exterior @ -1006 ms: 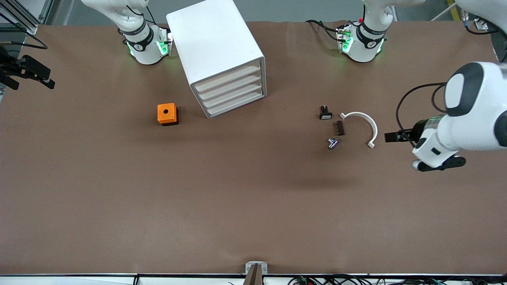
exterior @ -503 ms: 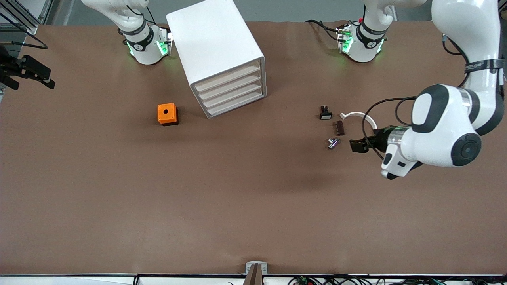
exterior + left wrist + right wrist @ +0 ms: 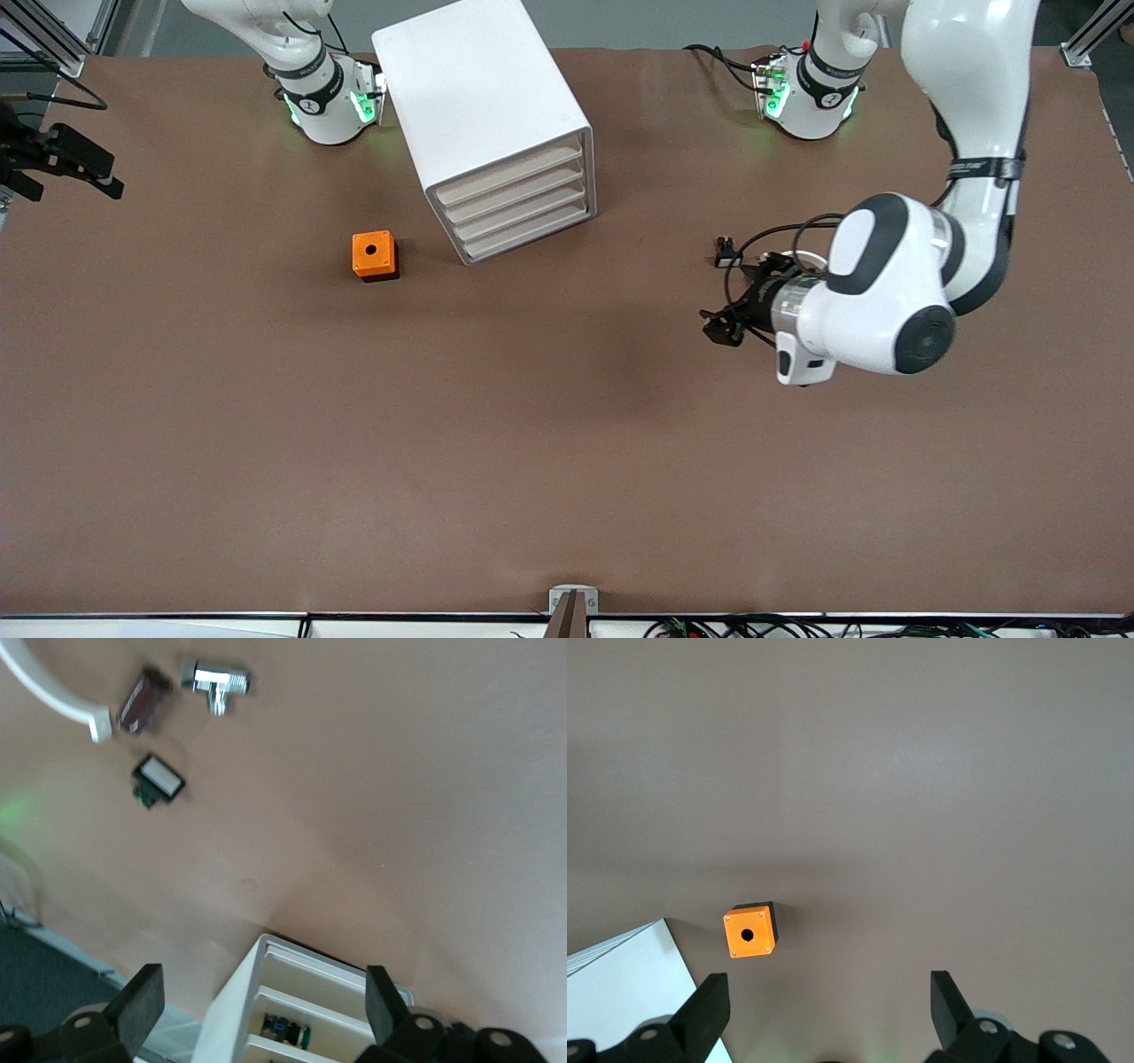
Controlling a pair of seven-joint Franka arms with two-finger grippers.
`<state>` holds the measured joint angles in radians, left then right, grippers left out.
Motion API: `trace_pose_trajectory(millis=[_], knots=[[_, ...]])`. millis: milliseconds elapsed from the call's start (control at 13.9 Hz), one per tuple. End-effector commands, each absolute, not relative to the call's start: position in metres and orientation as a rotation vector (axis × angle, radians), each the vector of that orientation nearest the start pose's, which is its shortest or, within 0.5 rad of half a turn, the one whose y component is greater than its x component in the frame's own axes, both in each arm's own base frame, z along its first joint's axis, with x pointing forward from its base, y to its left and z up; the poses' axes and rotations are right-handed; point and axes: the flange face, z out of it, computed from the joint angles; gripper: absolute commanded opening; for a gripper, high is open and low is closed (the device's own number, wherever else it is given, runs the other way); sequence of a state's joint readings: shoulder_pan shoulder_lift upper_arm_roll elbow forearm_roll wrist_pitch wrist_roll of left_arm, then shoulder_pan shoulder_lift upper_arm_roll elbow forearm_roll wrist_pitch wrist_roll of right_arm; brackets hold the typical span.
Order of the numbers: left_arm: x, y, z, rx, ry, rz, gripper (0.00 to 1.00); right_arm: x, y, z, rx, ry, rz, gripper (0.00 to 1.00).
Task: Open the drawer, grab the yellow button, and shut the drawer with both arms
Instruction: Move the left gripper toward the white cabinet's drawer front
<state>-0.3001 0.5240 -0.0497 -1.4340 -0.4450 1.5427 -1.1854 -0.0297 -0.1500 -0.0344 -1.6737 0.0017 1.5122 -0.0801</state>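
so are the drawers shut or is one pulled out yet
All shut. The four drawers sit flush in the cabinet; the open left gripper hangs over the small parts, touching none.

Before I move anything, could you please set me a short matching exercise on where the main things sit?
Things:
1. cabinet
2. orange cube
3. left gripper
4. right gripper

Places:
A. waiting open at the edge of the table, at the right arm's end
B. open, in the air toward the left arm's end
C. between the two arm bases, drawers pushed in
D. beside the cabinet, toward the right arm's end

Pairs: 1-C, 2-D, 3-B, 4-A
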Motion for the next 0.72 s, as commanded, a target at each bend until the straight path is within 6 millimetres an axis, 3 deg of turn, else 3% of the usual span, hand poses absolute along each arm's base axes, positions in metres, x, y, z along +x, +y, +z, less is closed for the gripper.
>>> trace_pose_trajectory(millis=[0, 215, 431, 646], knots=[[0.602, -0.289, 0.357, -2.580, -1.489, 1.062, 1.00, 0.492, -0.033, 0.652, -3.123, -0.040, 0.005, 1.00], [0.594, -0.308, 0.340, -2.346, -1.653, 1.198, 1.00, 0.492, -0.032, 0.652, -3.123, -0.042, 0.005, 1.00], [0.588, -0.324, 0.322, -2.080, -1.817, 1.208, 1.00, 0.492, -0.033, 0.652, -3.123, -0.040, 0.005, 1.00], [0.569, -0.339, 0.313, -1.923, -1.792, 1.220, 1.00, 0.492, -0.032, 0.652, -3.123, -0.042, 0.008, 1.00]])
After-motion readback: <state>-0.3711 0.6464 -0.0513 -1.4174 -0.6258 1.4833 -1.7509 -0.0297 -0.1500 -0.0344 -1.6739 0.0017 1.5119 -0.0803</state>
